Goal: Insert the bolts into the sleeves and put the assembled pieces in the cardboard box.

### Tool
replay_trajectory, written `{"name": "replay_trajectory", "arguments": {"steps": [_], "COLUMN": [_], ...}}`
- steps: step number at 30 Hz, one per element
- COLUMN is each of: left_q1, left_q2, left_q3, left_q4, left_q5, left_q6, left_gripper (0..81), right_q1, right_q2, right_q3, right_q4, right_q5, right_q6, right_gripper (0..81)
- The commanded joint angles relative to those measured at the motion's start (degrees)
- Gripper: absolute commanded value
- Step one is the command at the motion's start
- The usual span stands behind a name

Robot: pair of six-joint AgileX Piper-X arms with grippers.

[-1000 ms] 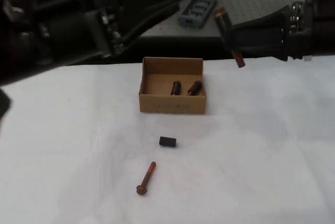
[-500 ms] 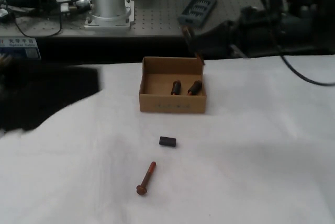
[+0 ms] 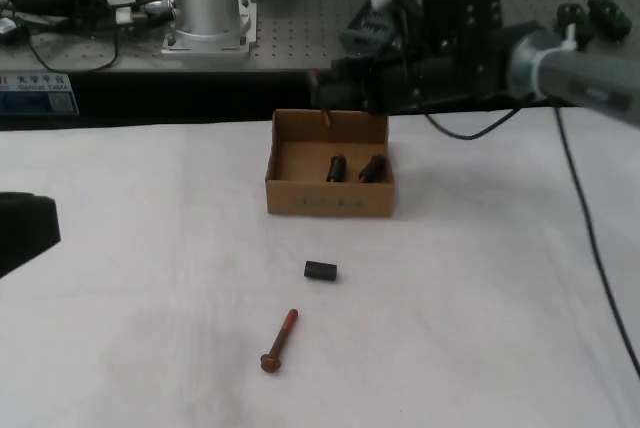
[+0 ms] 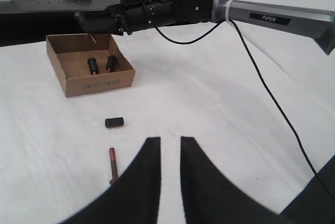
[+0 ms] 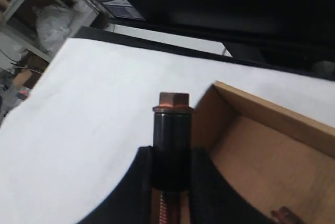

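The cardboard box (image 3: 330, 204) is matt brown paperboard on a softly creased white cloth (image 3: 480, 298). The loose bolt (image 3: 279, 340) is coppery metal, the loose sleeve (image 3: 320, 271) matt black. Smooth black fingers (image 5: 207, 192) of the right tool (image 5: 171, 153) clasp a glossy dark sleeved bolt (image 5: 170, 130).

Back rim of the cardboard box (image 3: 330, 203) is blocked: right gripper (image 3: 330, 96) hangs over it, clamping a bolt-and-sleeve piece (image 5: 171, 145), while the front and both sides stay open. Inside, two assembled pieces (image 3: 336, 166) (image 3: 372, 168) take the middle and right of the floor; the left part is bare. Loose sleeve (image 3: 320, 271) and bolt (image 3: 279, 340) lie apart on open cloth (image 3: 150, 298) before the box, and a cable (image 3: 588, 233) trails across the far right.
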Motion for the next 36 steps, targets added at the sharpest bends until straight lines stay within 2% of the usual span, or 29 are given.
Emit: {"name": "replay_trajectory", "arguments": {"steps": [1,6,9,12,14,21,26,31,34,36], "left_q1": [0.03,0.03,0.03,0.03,0.03,0.03,0.03,0.03,0.03,0.03], "left_q2": [-0.48,-0.48,-0.48,-0.48,-0.48,-0.48,-0.48,-0.48,-0.48,-0.28], "left_q3": [-0.36,-0.36,-0.36,-0.36,-0.36,-0.36,-0.36,-0.36,-0.36,-0.36], "left_q4": [0.01,0.01,0.01,0.01,0.01,0.01,0.01,0.01,0.01,0.01], "left_q5": [-0.52,-0.52,-2.15,-4.02,-4.11,-4.11,-4.11,-4.26,-5.64,-6.54], "left_q6": [0.74,3.28,4.05,4.19,4.19,4.19,4.19,4.63,4.75,5.07], "left_gripper": [10.4,10.4,10.4,10.4,10.4,10.4,10.4,10.4,10.4,10.4], "right_q1": [-0.29,-0.29,-0.29,-0.29,-0.29,-0.29,-0.29,0.19,0.45,0.4], "right_q2": [-0.97,-0.32,-0.32,-0.32,-0.32,-1.81,-5.12,-12.04,-15.94,-18.46], "right_q3": [-1.05,-1.59,-1.59,-1.59,-1.59,-1.59,-1.59,-1.59,-1.59,-0.66], "right_q4": [-1.2,3.32,4.37,5.81,6.97,8.62,11.93,29.67,42.26,47.73], "right_q5": [-0.63,0.08,0.07,0.07,-0.21,-2.18,-6.54,-6.64,-3.98,-2.09], "right_q6": [0.05,-1.53,-1.71,-1.51,-1.26,-1.7,-2.65,-17.41,-26.86,-29.73], "right_gripper": [1.9,1.3,11.7,27.6,33.7,33.9,33.9,33.9,33.9,33.7]}}
